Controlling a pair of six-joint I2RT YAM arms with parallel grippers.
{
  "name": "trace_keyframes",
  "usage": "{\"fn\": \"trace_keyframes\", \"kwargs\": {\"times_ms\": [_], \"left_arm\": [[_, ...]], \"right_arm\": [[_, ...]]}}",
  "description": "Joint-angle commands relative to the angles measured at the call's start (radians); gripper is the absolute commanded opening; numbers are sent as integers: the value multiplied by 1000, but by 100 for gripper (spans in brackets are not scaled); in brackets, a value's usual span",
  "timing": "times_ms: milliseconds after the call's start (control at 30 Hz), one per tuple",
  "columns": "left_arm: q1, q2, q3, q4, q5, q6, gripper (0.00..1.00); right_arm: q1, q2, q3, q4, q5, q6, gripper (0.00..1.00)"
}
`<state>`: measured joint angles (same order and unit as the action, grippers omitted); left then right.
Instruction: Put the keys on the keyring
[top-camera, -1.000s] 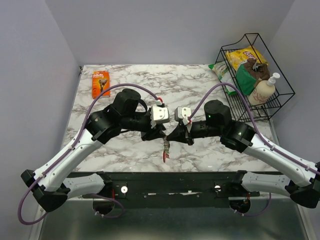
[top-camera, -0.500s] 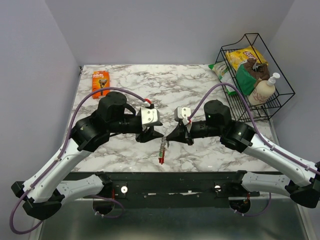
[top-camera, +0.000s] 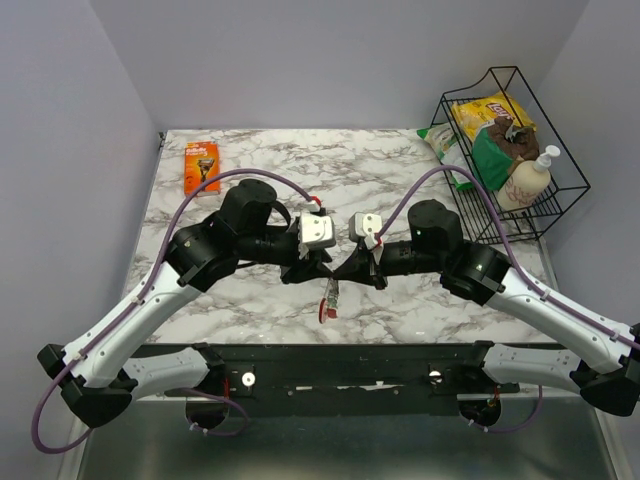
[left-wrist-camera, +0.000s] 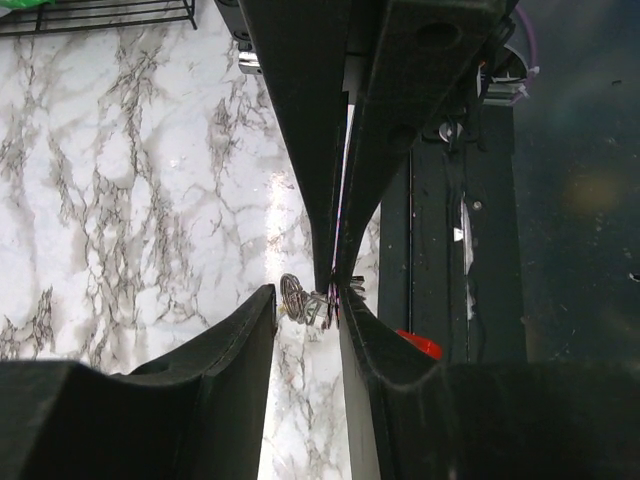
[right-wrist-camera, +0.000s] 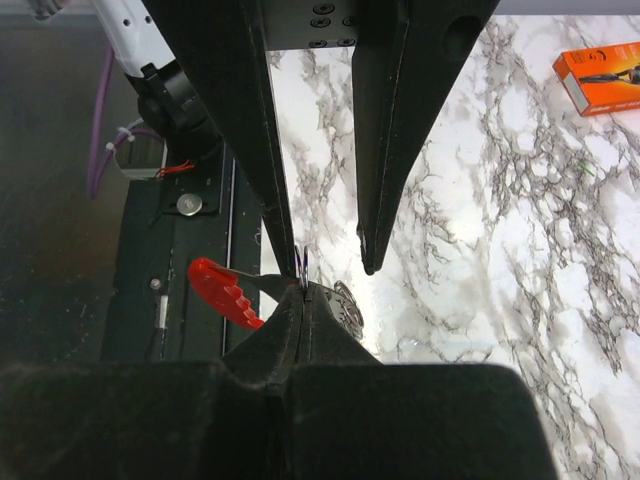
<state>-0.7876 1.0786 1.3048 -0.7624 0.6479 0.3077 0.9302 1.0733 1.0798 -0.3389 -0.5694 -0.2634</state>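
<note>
1 bunch, keys (right-wrist-camera: 345, 305) | clamped by right gripper (right-wrist-camera: 303, 290), tips together | between left gripper (left-wrist-camera: 307, 295) tips, apart

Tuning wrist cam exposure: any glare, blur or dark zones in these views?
Top external: even light, sharp, no glare. Left wrist: glare patch on the marble above the keys; off-table side very dark. Right wrist: bright wash on the marble beside the keys; left side dim and blurry.
</note>
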Motion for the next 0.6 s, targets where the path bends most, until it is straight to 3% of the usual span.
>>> {"fn": "trace_keyframes", "kwargs": {"times_ms": [0, 333, 467, 567], "left_arm": [[-1, 3, 21, -34, 24, 7, 39], [-2, 21, 17, -51, 39, 16, 25], [-1, 24, 14, -37, 45, 14, 0], [-2, 18, -2, -8, 39, 2, 0]], "right_arm": [[2, -4, 17, 40, 17, 1, 1], [1, -7, 15, 44, 23, 3, 1], [1, -7, 15, 47, 19, 4, 1], [2, -13, 9, 55, 32, 4, 1]]}}
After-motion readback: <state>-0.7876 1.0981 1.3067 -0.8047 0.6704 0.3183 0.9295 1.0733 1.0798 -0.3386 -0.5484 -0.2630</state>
